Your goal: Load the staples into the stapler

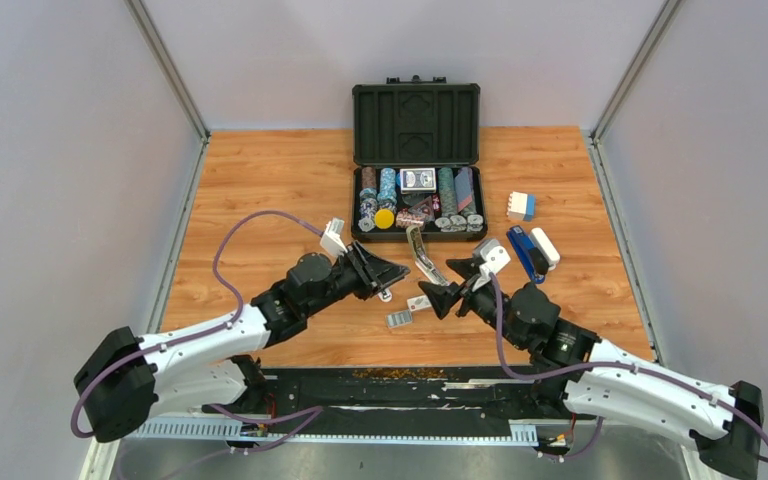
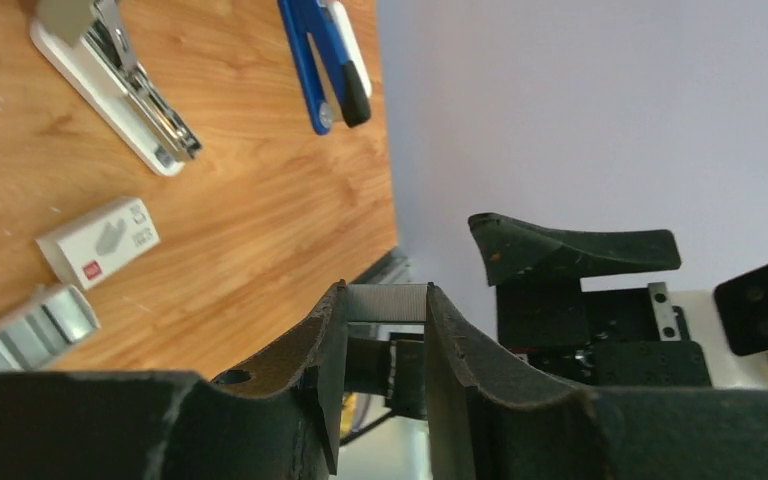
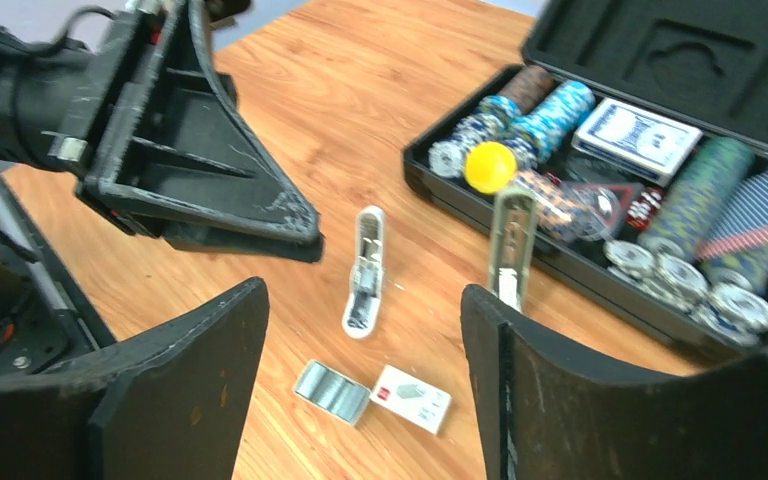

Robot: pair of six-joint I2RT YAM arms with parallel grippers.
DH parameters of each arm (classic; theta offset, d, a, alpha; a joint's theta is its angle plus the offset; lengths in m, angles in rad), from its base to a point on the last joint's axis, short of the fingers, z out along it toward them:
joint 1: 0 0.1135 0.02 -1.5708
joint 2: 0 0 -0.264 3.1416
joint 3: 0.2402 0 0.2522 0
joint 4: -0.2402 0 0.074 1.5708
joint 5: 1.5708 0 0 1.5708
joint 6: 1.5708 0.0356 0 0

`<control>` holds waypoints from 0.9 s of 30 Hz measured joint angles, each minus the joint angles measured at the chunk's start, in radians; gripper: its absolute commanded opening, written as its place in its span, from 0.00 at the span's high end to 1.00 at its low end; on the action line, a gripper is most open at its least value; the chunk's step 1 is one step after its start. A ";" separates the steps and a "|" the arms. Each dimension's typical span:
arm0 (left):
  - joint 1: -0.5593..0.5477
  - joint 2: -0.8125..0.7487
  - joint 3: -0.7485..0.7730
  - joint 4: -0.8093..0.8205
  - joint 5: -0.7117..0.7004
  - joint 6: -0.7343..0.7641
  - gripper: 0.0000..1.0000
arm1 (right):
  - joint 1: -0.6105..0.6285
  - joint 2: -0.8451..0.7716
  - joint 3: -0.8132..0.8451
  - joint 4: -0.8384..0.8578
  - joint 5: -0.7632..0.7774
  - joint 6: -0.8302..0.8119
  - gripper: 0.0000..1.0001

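Observation:
The stapler point(image 1: 424, 258) lies swung open in front of the chip case, its white base point(image 3: 364, 272) flat on the wood and its grey lid point(image 3: 512, 243) standing up. My left gripper point(image 2: 387, 296) is shut on a short silvery strip of staples point(image 2: 388, 304) pinched between its fingertips, held above the table left of the stapler point(image 2: 120, 85). The open tray of staples point(image 3: 331, 391) and its white sleeve point(image 3: 411, 398) lie side by side near the front. My right gripper point(image 3: 363, 305) hangs over them, open, nothing between its fingers.
An open black case point(image 1: 417, 120) of poker chips and cards stands at the back. A dark blue stapler point(image 1: 526, 252) with a white piece beside it lies right of the task stapler. A small white and blue box point(image 1: 521, 206) sits further back right.

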 measured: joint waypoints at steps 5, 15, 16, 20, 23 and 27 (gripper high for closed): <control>-0.019 0.056 0.070 -0.060 -0.028 0.226 0.71 | 0.000 -0.107 0.021 -0.208 0.134 0.078 0.09; -0.157 0.284 0.159 -0.077 -0.120 0.674 0.72 | -0.001 -0.177 0.114 -0.510 0.363 0.227 0.00; -0.174 0.309 0.161 -0.073 -0.128 0.708 0.72 | -0.001 -0.163 0.134 -0.539 0.381 0.243 0.00; -0.249 0.393 0.161 -0.048 -0.172 0.828 0.72 | -0.001 -0.088 0.213 -0.665 0.430 0.312 0.00; -0.310 0.445 0.163 -0.017 -0.214 0.905 0.72 | -0.001 -0.040 0.246 -0.754 0.439 0.362 0.00; -0.368 0.531 0.163 0.048 -0.260 0.976 0.72 | -0.001 -0.013 0.255 -0.823 0.439 0.405 0.00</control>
